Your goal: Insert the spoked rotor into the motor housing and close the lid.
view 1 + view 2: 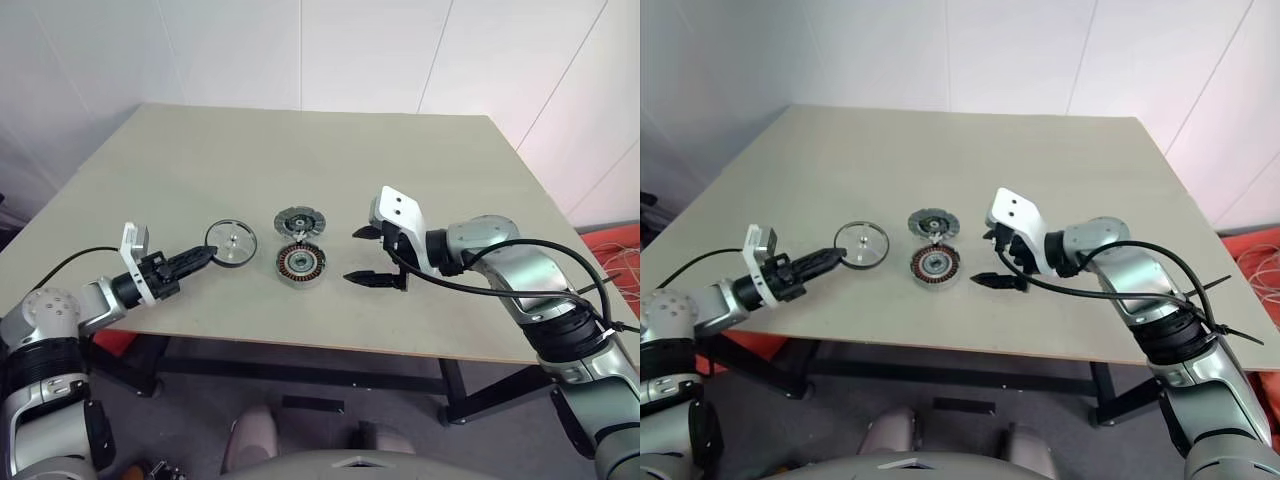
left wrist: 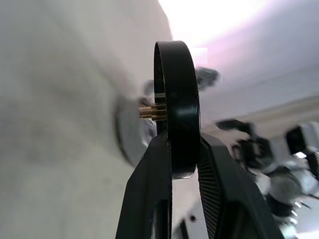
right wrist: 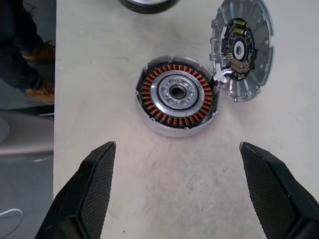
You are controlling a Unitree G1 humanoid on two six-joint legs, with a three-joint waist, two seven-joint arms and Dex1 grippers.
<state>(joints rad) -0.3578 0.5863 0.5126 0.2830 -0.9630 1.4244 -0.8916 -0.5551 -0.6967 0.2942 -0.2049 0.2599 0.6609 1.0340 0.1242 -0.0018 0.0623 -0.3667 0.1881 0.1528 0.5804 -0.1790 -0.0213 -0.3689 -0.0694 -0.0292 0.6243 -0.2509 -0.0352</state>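
The motor housing [image 1: 301, 264], a silver cup with copper windings, lies near the middle of the table's front. The grey lid leans tilted just behind it, touching its rim; the right wrist view shows both, the housing [image 3: 175, 95] and the lid [image 3: 241, 47]. My left gripper [image 1: 207, 257] is shut on the edge of the black-rimmed rotor [image 1: 231, 243], left of the housing and tilted up on its rim. In the left wrist view the rotor [image 2: 174, 84] stands edge-on between the fingers. My right gripper [image 1: 353, 255] hangs open, just right of the housing, pointing at it.
The pale table [image 1: 300, 140] has free room behind and on both sides of the parts. A black cable [image 1: 500, 285] loops over my right forearm. A person's legs and brown shoes [image 3: 36, 50] stand on the floor beyond the table's edge.
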